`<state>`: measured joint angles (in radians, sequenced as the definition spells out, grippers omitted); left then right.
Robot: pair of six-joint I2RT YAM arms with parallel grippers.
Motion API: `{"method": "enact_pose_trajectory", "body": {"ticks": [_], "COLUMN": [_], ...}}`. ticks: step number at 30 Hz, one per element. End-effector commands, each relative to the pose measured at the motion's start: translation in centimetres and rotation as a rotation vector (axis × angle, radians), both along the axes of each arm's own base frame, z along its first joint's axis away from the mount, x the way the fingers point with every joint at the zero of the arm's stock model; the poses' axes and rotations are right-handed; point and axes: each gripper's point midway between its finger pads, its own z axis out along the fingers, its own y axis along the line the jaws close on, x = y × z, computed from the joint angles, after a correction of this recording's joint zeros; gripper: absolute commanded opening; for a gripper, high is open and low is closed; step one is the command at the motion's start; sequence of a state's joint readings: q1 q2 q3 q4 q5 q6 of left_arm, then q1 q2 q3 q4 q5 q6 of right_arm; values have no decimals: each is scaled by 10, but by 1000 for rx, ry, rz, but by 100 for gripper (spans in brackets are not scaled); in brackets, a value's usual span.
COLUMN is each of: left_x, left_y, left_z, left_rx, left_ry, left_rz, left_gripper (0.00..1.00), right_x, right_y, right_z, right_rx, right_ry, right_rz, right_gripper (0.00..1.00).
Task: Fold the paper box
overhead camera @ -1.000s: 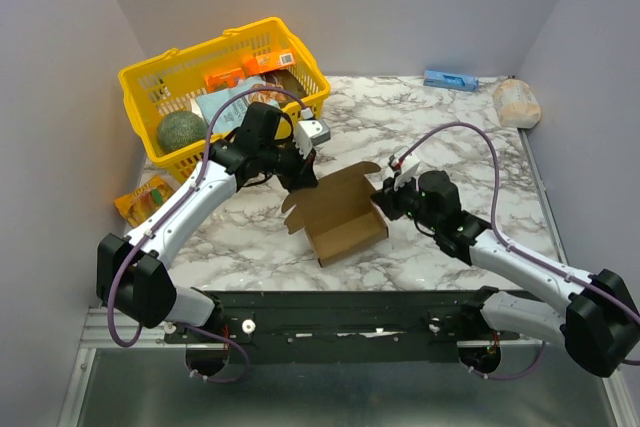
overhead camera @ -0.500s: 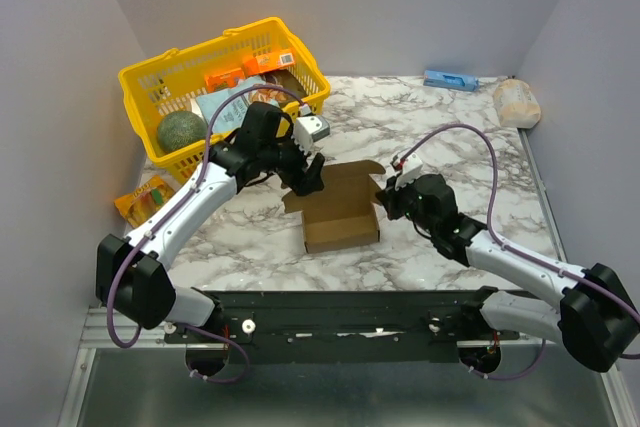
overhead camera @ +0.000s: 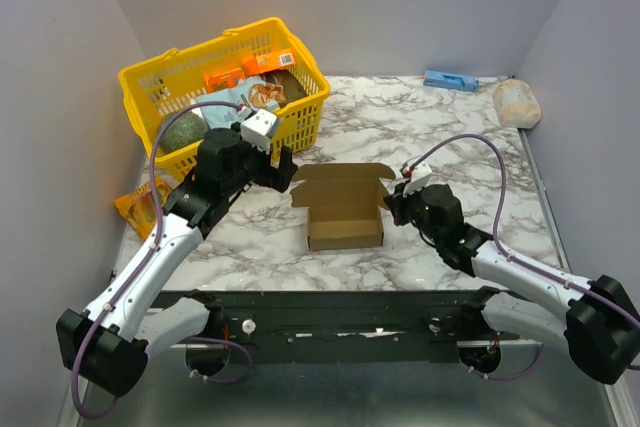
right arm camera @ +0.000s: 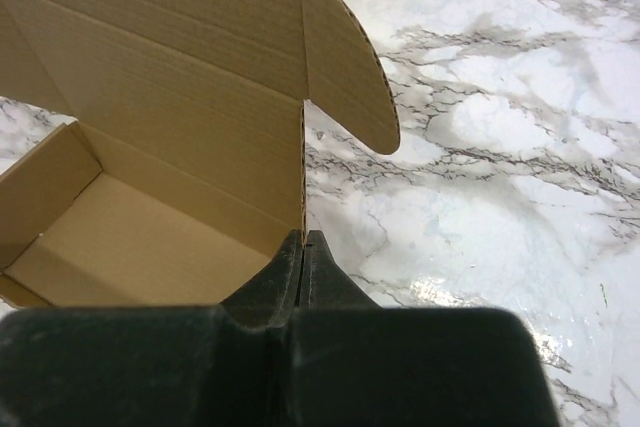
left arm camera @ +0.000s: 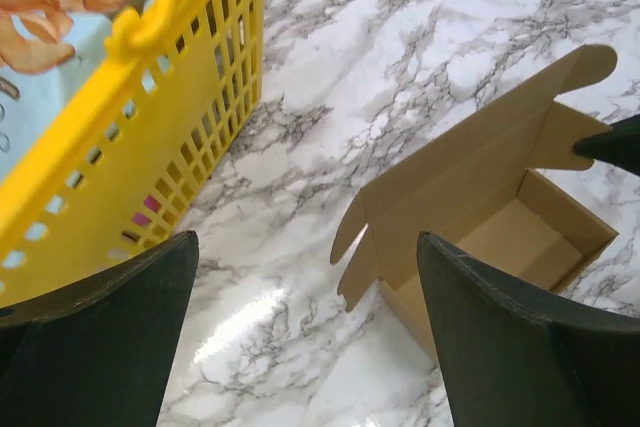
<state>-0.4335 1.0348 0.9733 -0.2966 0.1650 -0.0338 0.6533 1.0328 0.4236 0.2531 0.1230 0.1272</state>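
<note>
The paper box (overhead camera: pixel 343 209) is a small brown carton standing open-topped at the middle of the table, its lid flap (overhead camera: pixel 338 175) leaning back. My right gripper (overhead camera: pixel 391 206) is shut on the small side flap at the right of its lid; in the right wrist view the cardboard edge runs into the closed tips (right arm camera: pixel 303 243). The box's inside (right arm camera: pixel 130 247) is bare. My left gripper (overhead camera: pixel 283 169) hangs open to the left of the box, apart from it. In the left wrist view its wide-spread fingers (left arm camera: pixel 520 337) frame marble, with the box (left arm camera: pixel 470 187) to the right.
A yellow basket (overhead camera: pixel 300 112) with a melon, packets and a bag stands at the back left, close to my left gripper. An orange packet (overhead camera: pixel 140 202) lies left of it. A small blue box (overhead camera: pixel 450 79) and a beige bundle (overhead camera: pixel 517 102) lie at the back right.
My left gripper has opened, let go of the box's left flap and drawn back left. The box has turned square to the table edge. My right gripper has closed on the lid's right side flap.
</note>
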Motion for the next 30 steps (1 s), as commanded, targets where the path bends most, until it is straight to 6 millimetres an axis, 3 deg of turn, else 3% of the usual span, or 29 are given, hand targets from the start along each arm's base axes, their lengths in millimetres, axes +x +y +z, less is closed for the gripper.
{"method": "enact_pose_trajectory", "body": {"ticks": [1, 2, 4, 5, 11, 21, 27, 30], "left_x": [-4, -8, -12, -16, -16, 18, 41, 44], "left_y": [17, 20, 16, 13, 4, -10, -7, -14], "left_z": [-30, -47, -55, -68, -91, -90, -96, -98], "left_rx": [-123, -121, -156, -171, -174, -185, -206, -218], "left_ry": [91, 122, 140, 175, 206, 60, 23, 15], "left_rz": [203, 219, 213, 206, 180, 133, 101, 44], "left_gripper": [97, 96, 94, 93, 88, 91, 94, 93], "right_x": [3, 3, 3, 2, 1, -2, -8, -10], "right_y": [-4, -4, -4, -4, -3, 0, 3, 4], "right_z": [13, 15, 17, 17, 20, 18, 15, 16], "right_rx": [25, 30, 34, 34, 45, 57, 66, 70], "right_ry": [-61, -65, -73, -73, -79, -71, -91, -100], "right_rz": [-28, -28, -26, -25, -18, 3, 41, 60], "right_gripper": [1, 1, 1, 1, 1, 1, 1, 1]}}
